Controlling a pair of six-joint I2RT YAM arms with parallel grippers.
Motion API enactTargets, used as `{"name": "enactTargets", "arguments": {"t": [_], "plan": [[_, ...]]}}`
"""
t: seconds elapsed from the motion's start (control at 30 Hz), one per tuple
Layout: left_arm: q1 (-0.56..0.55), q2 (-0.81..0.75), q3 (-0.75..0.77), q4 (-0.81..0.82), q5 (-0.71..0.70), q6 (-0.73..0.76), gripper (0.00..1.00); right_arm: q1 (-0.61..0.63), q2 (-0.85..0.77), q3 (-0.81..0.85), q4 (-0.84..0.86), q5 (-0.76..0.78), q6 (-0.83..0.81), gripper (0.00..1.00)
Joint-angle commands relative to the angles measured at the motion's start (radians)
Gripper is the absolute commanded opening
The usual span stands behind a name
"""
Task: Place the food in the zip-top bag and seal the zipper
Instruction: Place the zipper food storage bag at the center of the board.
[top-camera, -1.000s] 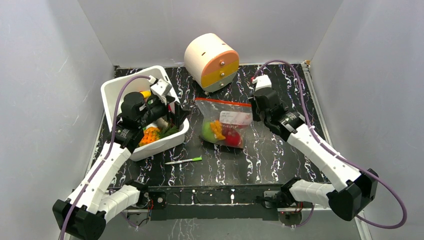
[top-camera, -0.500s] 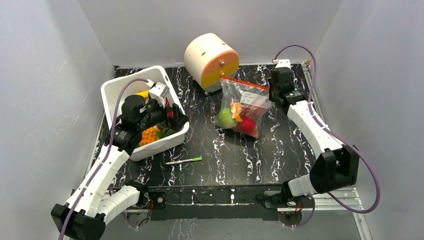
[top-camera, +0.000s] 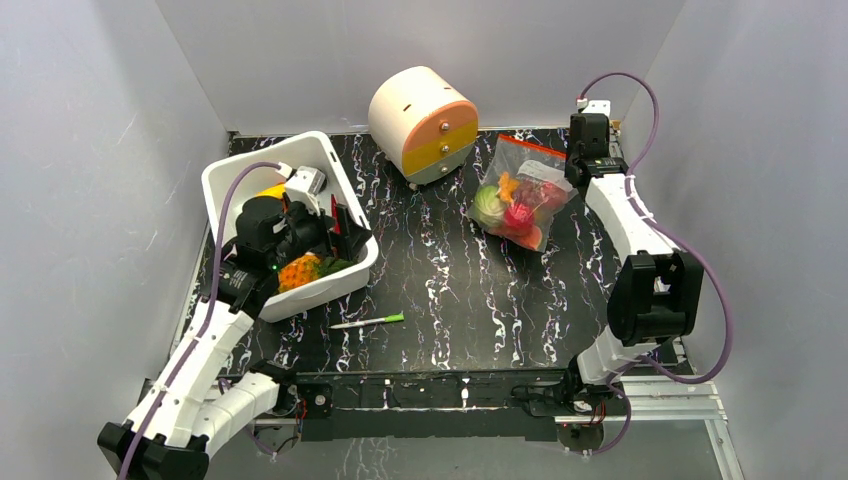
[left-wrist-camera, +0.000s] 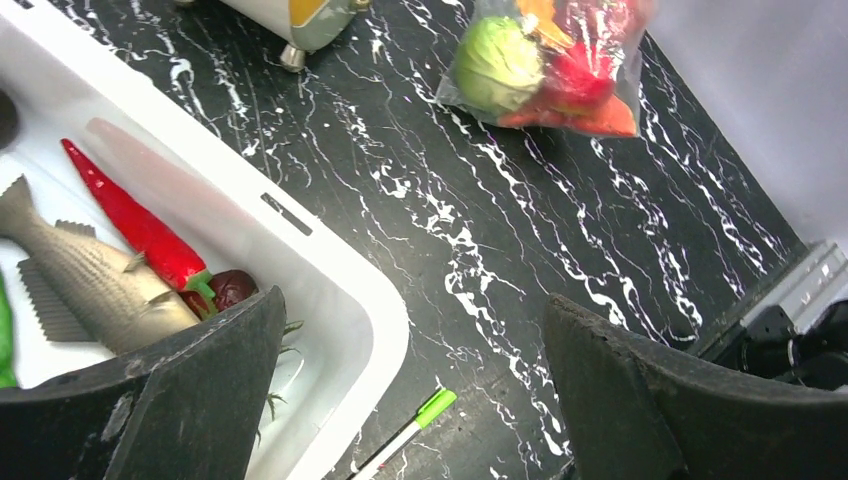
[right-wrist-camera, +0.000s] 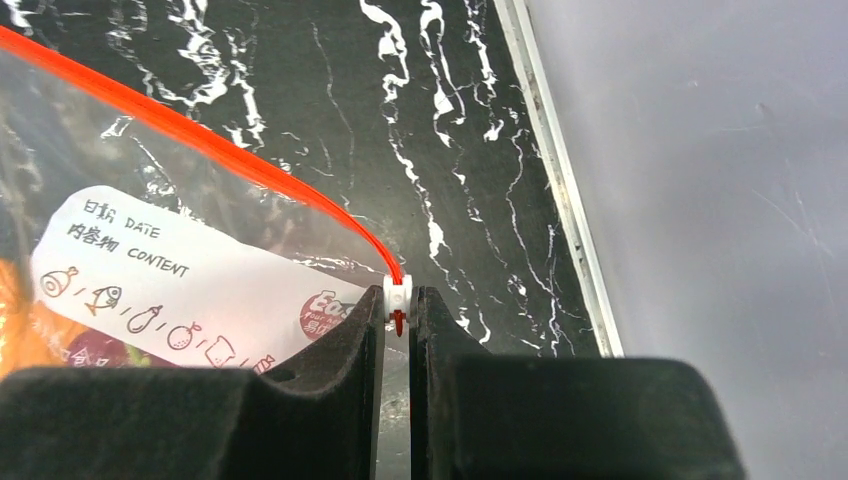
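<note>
Dragged far-right, zip-top bag (top-camera: 515, 195) hangs, seemingly lifted, from right gripper (right-wrist-camera: 398, 305) clamping its zipper (top-camera: 537, 148).

Bright, even, diffuse light from overhead, only soft short shadows on the counter (top-camera: 450, 290), faint sheen on the zip-top bag (right-wrist-camera: 180, 200), near-lens foreground slightly soft in both wrist views.

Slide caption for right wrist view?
Right gripper pinches the white slider at the end of the bag's red zipper.
</note>
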Motion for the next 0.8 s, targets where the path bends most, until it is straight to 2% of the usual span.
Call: {"name": "enactTargets", "arguments": {"t": [0.0, 0.17, 0.33, 0.53, 0.67, 0.77], "plan": [[0.002, -0.021, 0.029, -0.026, -0.094, -0.036, 0.98, -0.029, 0.014, 0.062, 0.080, 0.063, -0.032, 0.00], [0.002, -0.035, 0.045, -0.032, -0.104, -0.038, 0.98, -0.112, 0.013, 0.015, 0.063, 0.093, -0.069, 0.00], [0.002, -0.074, 0.034, -0.010, -0.072, -0.039, 0.98, -0.145, -0.021, -0.027, 0.090, 0.101, -0.063, 0.02], [0.003, -0.097, 0.015, 0.007, -0.062, -0.050, 0.98, -0.145, -0.048, -0.006, 0.035, 0.025, -0.016, 0.23], [0.003, -0.102, 0.013, 0.010, -0.081, -0.062, 0.98, -0.144, -0.089, 0.004, -0.008, -0.023, -0.002, 0.41], [0.003, -0.114, 0.012, 0.004, -0.094, -0.059, 0.98, -0.144, -0.132, 0.017, -0.057, -0.078, 0.017, 0.50]]}}
